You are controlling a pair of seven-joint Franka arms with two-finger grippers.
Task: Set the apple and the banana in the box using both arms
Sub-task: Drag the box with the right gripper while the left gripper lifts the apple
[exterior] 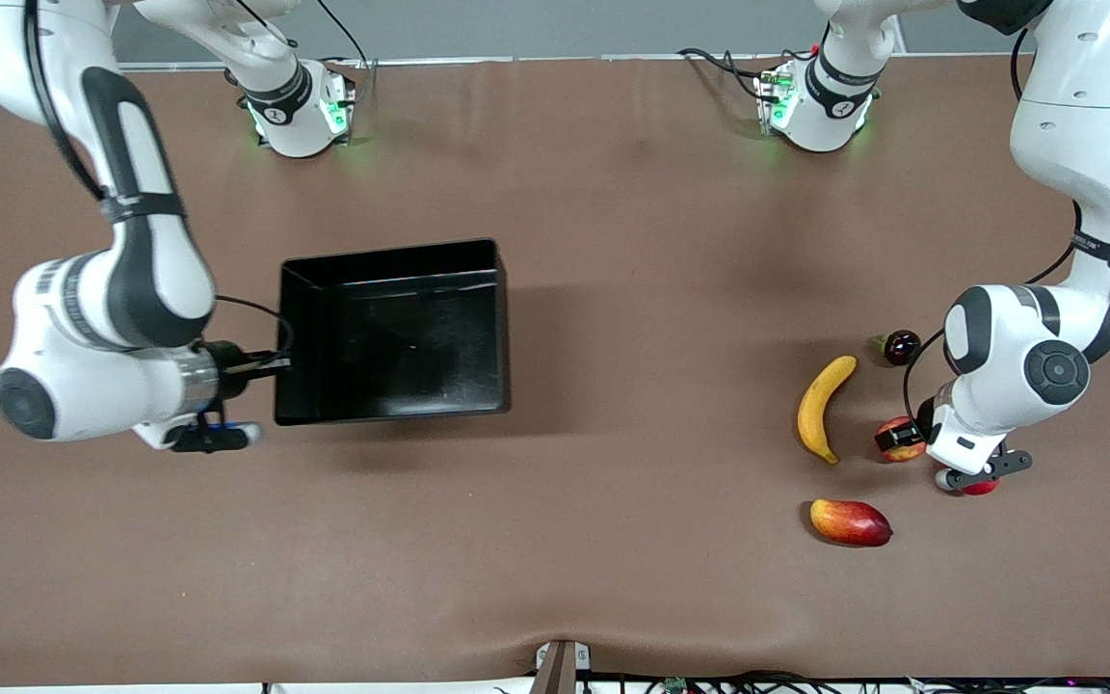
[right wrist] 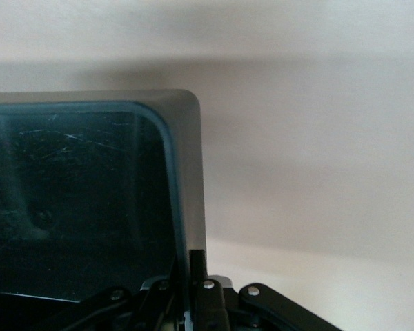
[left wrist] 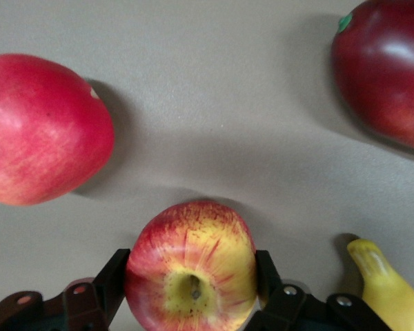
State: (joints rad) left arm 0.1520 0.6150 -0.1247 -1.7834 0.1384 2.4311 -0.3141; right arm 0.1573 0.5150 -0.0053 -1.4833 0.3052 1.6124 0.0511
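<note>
Front view: the black box (exterior: 391, 333) is gripped by its wall by the right gripper (exterior: 271, 364), toward the right arm's end of the table; nothing is seen inside it. The banana (exterior: 823, 409) and apple (exterior: 899, 440) lie near the left arm's end, with a mango (exterior: 850, 521) nearer the front edge and a dark red fruit (exterior: 901, 346) farther back. Both fruits are left to be placed.

Left wrist view: the left gripper (left wrist: 193, 286) is shown closed against the apple (left wrist: 190, 269), on the table beside the banana (left wrist: 385, 286), a contact not clear from the front.

Right wrist view: the right gripper (right wrist: 193, 279) is seen pinched narrow on the box (right wrist: 190, 172) wall.
</note>
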